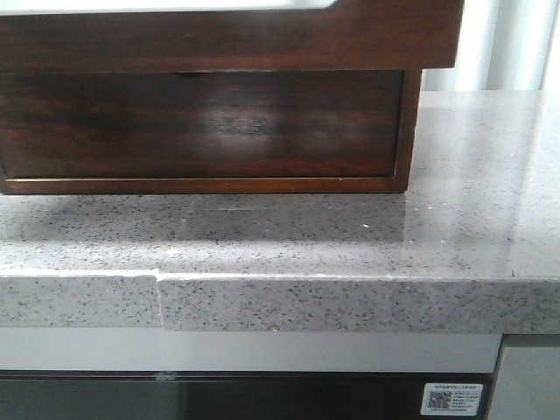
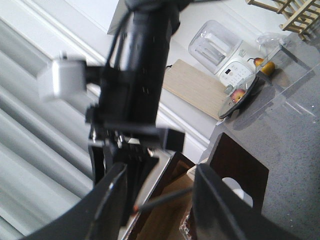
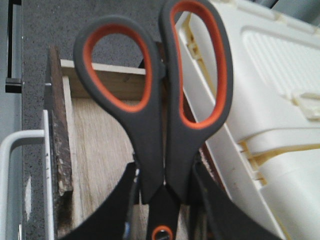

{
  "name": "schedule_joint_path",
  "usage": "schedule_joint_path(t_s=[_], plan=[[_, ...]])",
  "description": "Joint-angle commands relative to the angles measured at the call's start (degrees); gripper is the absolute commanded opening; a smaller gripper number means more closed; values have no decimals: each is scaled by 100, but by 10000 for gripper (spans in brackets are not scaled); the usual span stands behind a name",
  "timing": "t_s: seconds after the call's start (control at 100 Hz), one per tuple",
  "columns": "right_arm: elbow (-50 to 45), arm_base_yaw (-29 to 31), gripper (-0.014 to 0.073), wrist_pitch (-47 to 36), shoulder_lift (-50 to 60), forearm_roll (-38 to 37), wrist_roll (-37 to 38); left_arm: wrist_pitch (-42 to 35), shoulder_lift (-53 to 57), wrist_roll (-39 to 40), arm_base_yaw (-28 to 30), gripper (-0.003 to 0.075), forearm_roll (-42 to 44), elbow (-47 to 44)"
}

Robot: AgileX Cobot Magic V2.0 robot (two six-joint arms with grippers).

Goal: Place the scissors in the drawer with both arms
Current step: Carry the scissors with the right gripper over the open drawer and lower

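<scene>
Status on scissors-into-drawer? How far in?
Done: the drawer is pulled open, its pale wooden floor showing. In hand: the right end effector is shut on the scissors, handles up, above that opening. The left end effector is open beside the chest. Left: release the scissors into the drawer, then presumably push it shut.

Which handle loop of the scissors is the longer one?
The loop beside the white plastic box; the other, over the wooden drawer, is rounder and shorter.
</scene>
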State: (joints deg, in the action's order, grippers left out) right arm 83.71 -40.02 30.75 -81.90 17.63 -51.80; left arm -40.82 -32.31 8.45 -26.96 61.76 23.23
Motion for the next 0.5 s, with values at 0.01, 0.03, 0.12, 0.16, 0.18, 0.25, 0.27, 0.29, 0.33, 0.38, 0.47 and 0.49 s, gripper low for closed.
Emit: schedule_joint_path(t_s=[0.01, 0.03, 0.12, 0.16, 0.18, 0.25, 0.27, 0.29, 0.33, 0.38, 0.47, 0.49], plan=[[194, 3, -79, -539, -16, -32, -65, -156, -17, 82, -44, 295, -327, 178], [194, 3, -79, -539, -43, -63, -65, -156, -17, 82, -44, 295, -327, 178], [194, 3, -78, -542, -187, -191, -65, -156, -17, 82, -44, 295, -327, 178], [194, 3, -78, -578, -235, -191, -65, -156, -17, 82, -44, 295, -327, 178], [194, 3, -78, -592, -255, -191, -65, -156, -17, 82, -44, 295, -327, 178], [194, 3, -68, -627, -298, -201, -65, -156, -17, 82, -44, 295, -327, 178], [194, 3, -57, -635, -298, -201, -65, -156, -17, 82, -44, 295, -327, 178], [194, 3, -41, -635, -311, -201, -65, -156, -17, 82, -44, 295, -327, 178], [194, 3, 8, -635, -312, -204, -65, -156, -17, 82, -44, 295, -327, 178], [194, 3, 84, -635, -322, -204, -65, -156, -17, 82, -44, 295, -327, 178], [194, 3, 231, -639, -322, -204, -65, -145, -17, 82, -44, 295, -327, 178], [194, 3, 255, -639, -322, -204, -65, -145, -17, 82, -44, 295, -327, 178]])
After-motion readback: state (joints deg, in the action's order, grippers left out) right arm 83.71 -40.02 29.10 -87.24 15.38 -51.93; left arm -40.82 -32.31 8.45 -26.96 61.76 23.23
